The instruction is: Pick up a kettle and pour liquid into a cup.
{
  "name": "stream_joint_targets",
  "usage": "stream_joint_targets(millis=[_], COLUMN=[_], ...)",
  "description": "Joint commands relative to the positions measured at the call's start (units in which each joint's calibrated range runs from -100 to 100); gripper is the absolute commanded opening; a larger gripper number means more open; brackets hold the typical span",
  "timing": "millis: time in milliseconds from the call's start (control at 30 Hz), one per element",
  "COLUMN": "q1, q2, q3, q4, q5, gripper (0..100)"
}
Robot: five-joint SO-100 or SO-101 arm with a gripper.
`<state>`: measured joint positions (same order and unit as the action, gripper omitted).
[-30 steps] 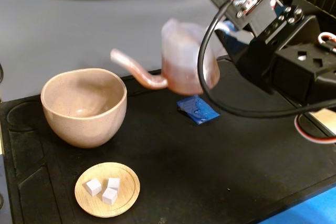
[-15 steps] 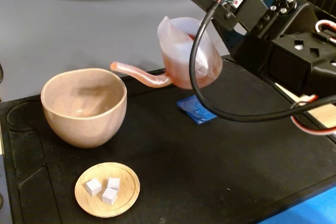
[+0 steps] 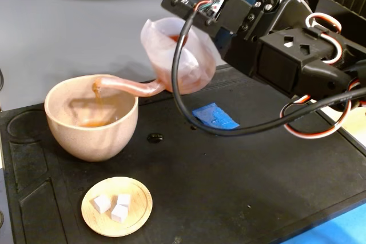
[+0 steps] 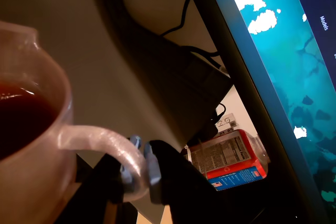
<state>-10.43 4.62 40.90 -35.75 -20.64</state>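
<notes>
The translucent pinkish kettle (image 3: 171,55) hangs tilted to the left above the black mat. Its long spout (image 3: 123,86) reaches over the rim of the speckled beige cup (image 3: 91,135). A thin orange liquid (image 3: 96,98) streams from the spout tip into a small pool at the cup's bottom. In the wrist view my gripper (image 4: 139,171) is shut on the kettle's loop handle (image 4: 100,139), and dark red liquid (image 4: 21,119) shows inside the kettle (image 4: 37,177). In the fixed view the arm (image 3: 274,50) hides the fingers.
A dark drop (image 3: 154,138) lies on the black mat (image 3: 240,187) between cup and kettle. A blue patch (image 3: 214,116) lies under the arm. The wooden saucer (image 3: 137,212) with three white cubes sits at the front. A lit screen (image 4: 283,61) fills the wrist view's right.
The arm carried the kettle left and tipped it further. The spout tip now hangs over the cup and liquid runs in. A dark drop has appeared on the mat.
</notes>
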Motion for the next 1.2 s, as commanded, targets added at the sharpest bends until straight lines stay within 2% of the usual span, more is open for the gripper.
stream_joint_targets(millis=[0,67,233,300,1000,1067,1167], q1=[0.35,0.35,0.35,0.35,-0.18,0.35,1.57], q2=[-0.61,-0.61,-0.61,-0.78,-0.70,-0.61,-0.61], q3=[-3.69,-4.14,-4.14,-4.14,-4.14,-4.05,-3.15], q4=[0.17,0.17,-0.26,0.00,0.00,0.09,0.09], q5=[0.20,1.83,1.98,4.34,6.13,5.08,-2.32], gripper=[1,1,1,1,1,1,1])
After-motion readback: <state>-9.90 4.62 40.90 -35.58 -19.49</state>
